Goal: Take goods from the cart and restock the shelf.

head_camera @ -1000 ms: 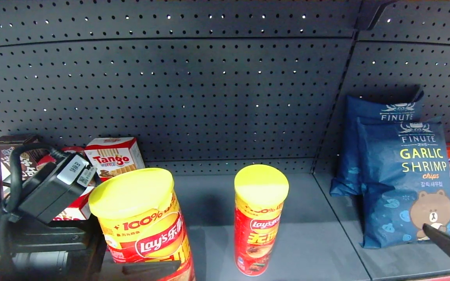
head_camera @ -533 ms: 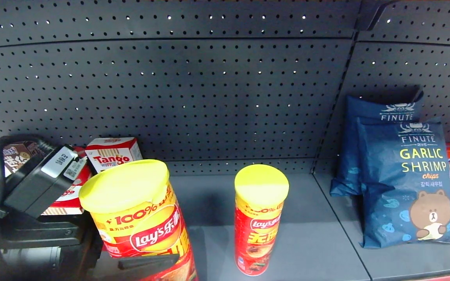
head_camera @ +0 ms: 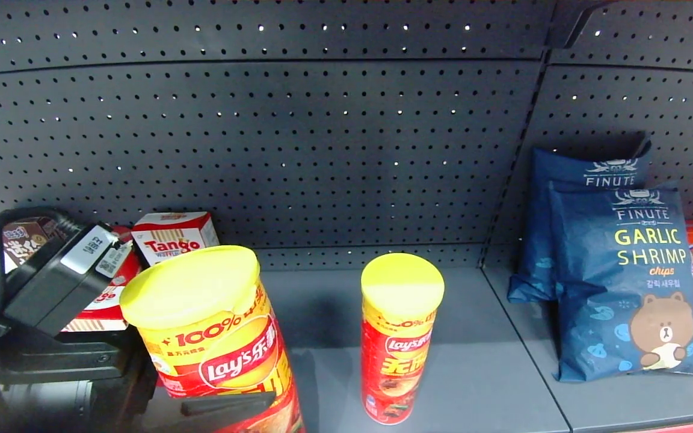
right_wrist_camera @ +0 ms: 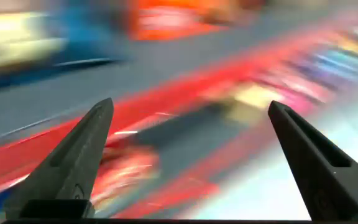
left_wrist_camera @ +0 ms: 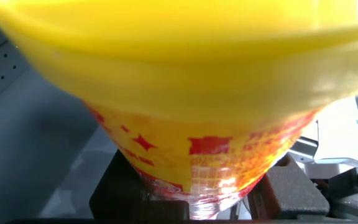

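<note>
Yellow-lidded chip can [head_camera: 214,337] clamped in left gripper [left_wrist_camera: 207,202]; right gripper [right_wrist_camera: 190,104] gapes, seemingly empty.

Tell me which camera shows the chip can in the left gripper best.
The head view: the chip can shows its whole lid and most of its label, tilted beside the standing can. The left wrist view catches the lid's rim and part of the body. The right wrist view looks past its open fingers at a red-edged surface.

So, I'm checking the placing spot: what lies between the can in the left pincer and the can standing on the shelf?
Nothing: in the head view, bare grey shelf separates the held can from the standing can.
</note>
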### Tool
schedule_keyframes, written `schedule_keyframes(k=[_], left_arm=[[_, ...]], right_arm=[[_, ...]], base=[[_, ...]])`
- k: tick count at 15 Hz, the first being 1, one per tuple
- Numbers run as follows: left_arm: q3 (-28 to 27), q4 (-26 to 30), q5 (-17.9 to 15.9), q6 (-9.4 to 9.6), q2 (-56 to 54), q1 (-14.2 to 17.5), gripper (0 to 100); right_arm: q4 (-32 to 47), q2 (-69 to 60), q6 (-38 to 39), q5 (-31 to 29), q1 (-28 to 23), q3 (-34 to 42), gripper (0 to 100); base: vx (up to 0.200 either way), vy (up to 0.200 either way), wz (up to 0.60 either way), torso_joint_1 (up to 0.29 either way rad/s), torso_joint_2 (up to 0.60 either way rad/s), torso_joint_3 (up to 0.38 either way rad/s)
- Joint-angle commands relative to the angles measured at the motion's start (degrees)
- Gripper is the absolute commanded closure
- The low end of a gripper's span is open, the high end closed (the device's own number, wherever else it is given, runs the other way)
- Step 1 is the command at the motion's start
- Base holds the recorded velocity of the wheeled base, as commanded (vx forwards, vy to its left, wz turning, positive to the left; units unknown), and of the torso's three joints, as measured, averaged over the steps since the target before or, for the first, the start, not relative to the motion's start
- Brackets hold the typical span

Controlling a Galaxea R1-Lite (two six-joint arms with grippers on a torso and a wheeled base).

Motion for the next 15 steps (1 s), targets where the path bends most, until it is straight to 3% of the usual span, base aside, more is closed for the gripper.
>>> schedule_keyframes(k=[1,2,4,15], left_arm=[[0.25,0.02,-0.05,0.0,-0.05,0.0,100],[0.51,0.02,-0.05,0.0,-0.13,0.0,100],[0.69,0.1,-0.05,0.0,-0.93,0.0,100],[-4.5,-0.25,0.13,-0.53,3.56,0.0,100]], right_arm=[[0.82,-5.89,-1.27,13.81,1.03,0.09,0],[2.23,-5.89,-1.18,23.21,1.3,0.79,0],[2.75,-6.24,0.31,21.02,0.68,0.79,0],[2.75,-9.75,0.58,20.75,-0.9,0.79,0]], base=[[0.0,0.0,0.0,0.0,0.0,0.0],[0.0,0.0,0.0,0.0,0.0,0.0],[0.0,0.0,0.0,0.0,0.0,0.0],[0.0,0.0,0.0,0.0,0.0,0.0]])
